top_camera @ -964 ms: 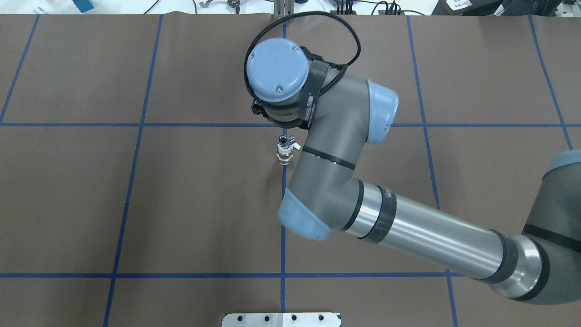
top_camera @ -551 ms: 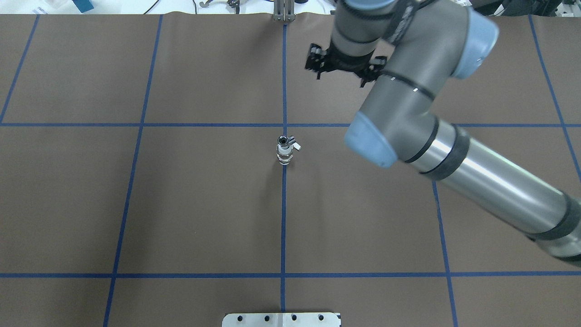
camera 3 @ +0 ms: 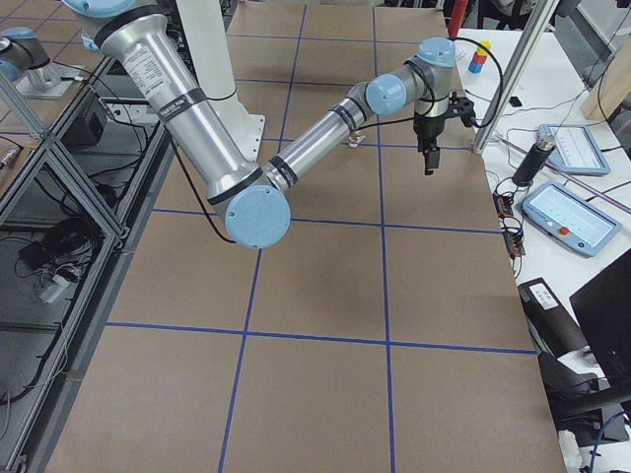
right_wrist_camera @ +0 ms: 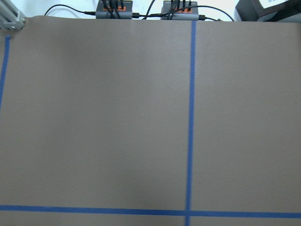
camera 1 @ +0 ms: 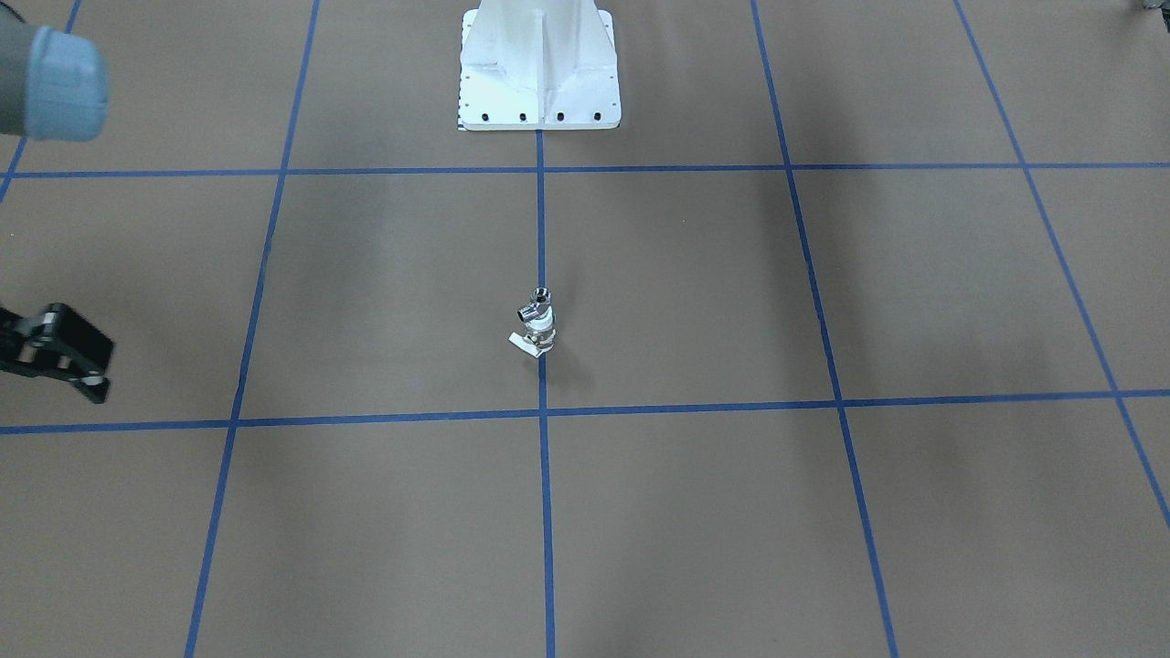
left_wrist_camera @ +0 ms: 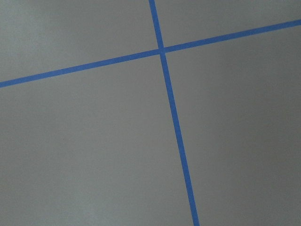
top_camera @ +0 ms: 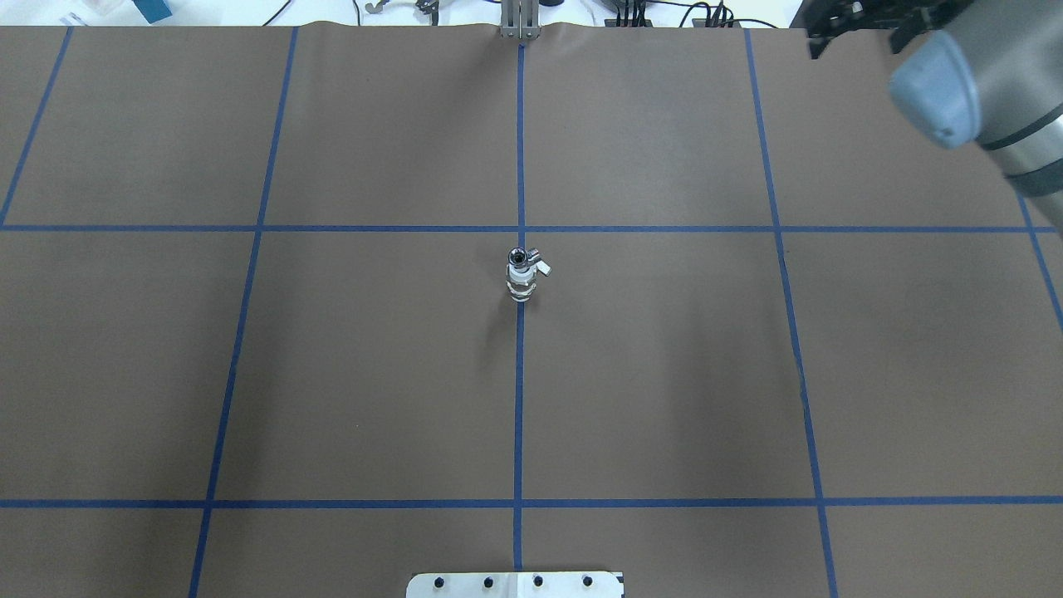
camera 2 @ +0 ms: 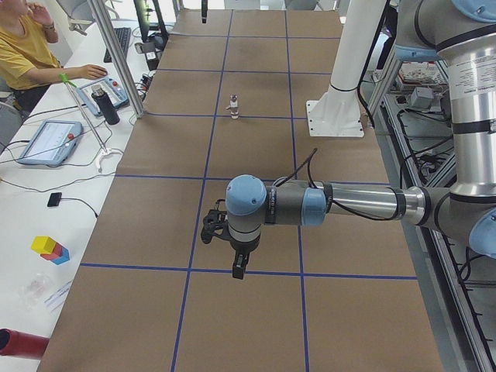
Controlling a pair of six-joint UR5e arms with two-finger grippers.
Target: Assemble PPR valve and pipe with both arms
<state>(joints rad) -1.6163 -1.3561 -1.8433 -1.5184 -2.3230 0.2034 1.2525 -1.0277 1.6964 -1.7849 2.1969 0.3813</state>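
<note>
The PPR valve (top_camera: 521, 284), white with a small side handle, stands upright on the brown mat at the centre grid crossing. It also shows in the front-facing view (camera 1: 540, 335). The pipe (top_camera: 518, 256), a shiny metal elbow, sits on top of the valve (camera 1: 538, 300). The pair shows small in the exterior left view (camera 2: 233, 105). My right gripper (top_camera: 855, 21) is high at the far right, well away from them, with its linkage spread open and empty (camera 1: 57, 355) (camera 3: 429, 158). My left gripper (camera 2: 238, 263) hovers over the mat far to the left. It is open.
The white pedestal base (camera 1: 539, 64) stands at the robot's edge of the mat (top_camera: 515, 584). Along the operators' side are a person (camera 2: 23, 54), tablets (camera 2: 46, 143) (camera 3: 567, 212), a black bottle (camera 2: 108, 105) and an aluminium post (camera 2: 116, 58).
My right arm has swung from just beside the valve and pipe up and away to the far right corner. The valve and pipe stay standing in place.
</note>
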